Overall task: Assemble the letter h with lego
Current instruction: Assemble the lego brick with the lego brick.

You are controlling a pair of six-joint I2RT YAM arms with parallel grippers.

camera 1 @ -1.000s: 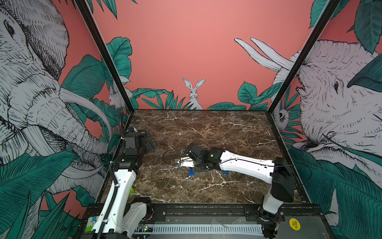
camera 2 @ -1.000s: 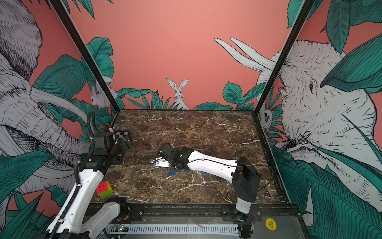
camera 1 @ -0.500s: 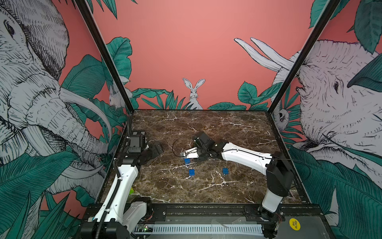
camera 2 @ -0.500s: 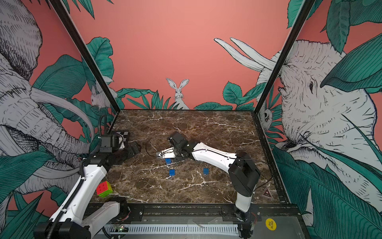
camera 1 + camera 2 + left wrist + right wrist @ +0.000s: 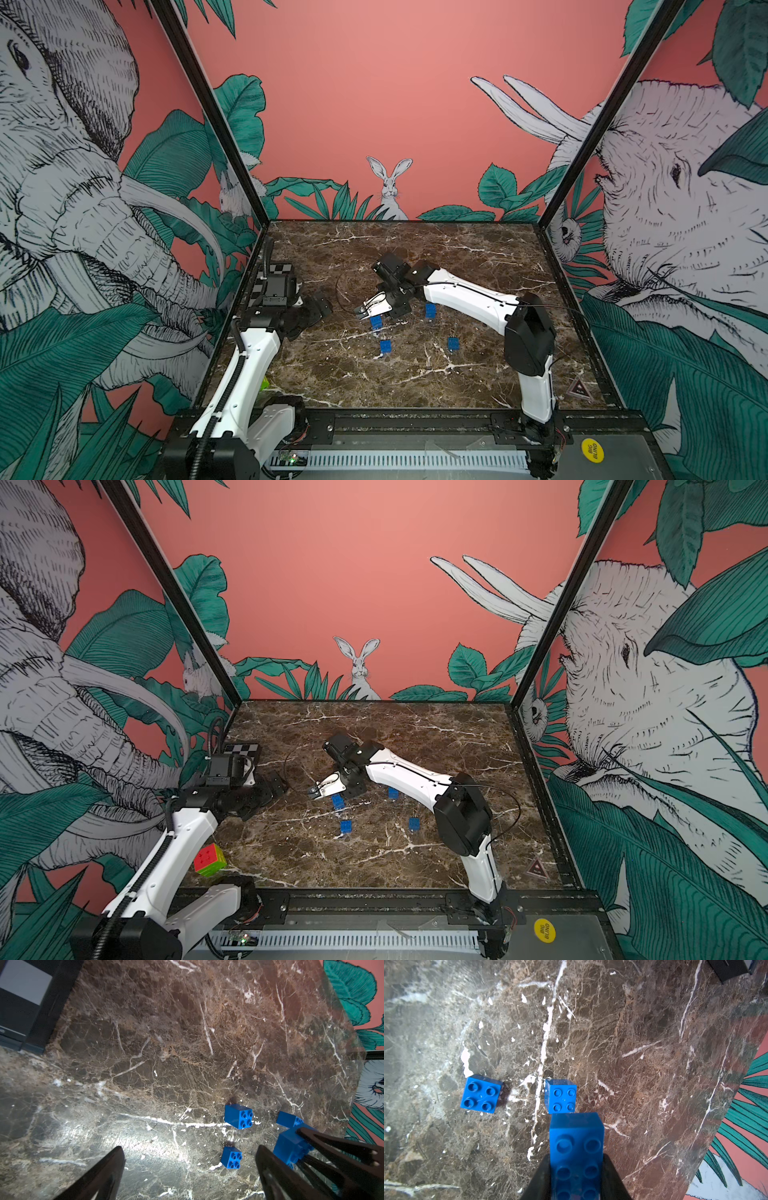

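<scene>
brown marble tabletop (image 5: 478,257), shape not yet built. long lego brick (image 5: 576,1130) hangs above it, pinched across its narrow sides by my right gripper (image 5: 576,1159) so studs and underside stay free for mating, perhaps onto the square brick (image 5: 560,1096) just ahead. my left gripper (image 5: 189,1148) stands wide, empty.

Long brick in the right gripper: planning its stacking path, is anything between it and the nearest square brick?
Nothing visible: the right wrist view shows the long brick ending just before that square brick, unobstructed.

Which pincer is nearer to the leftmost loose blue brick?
Right: the right pincer, holding a long brick, hangs close behind the loose brick; the open left pincer is farther left.
</scene>
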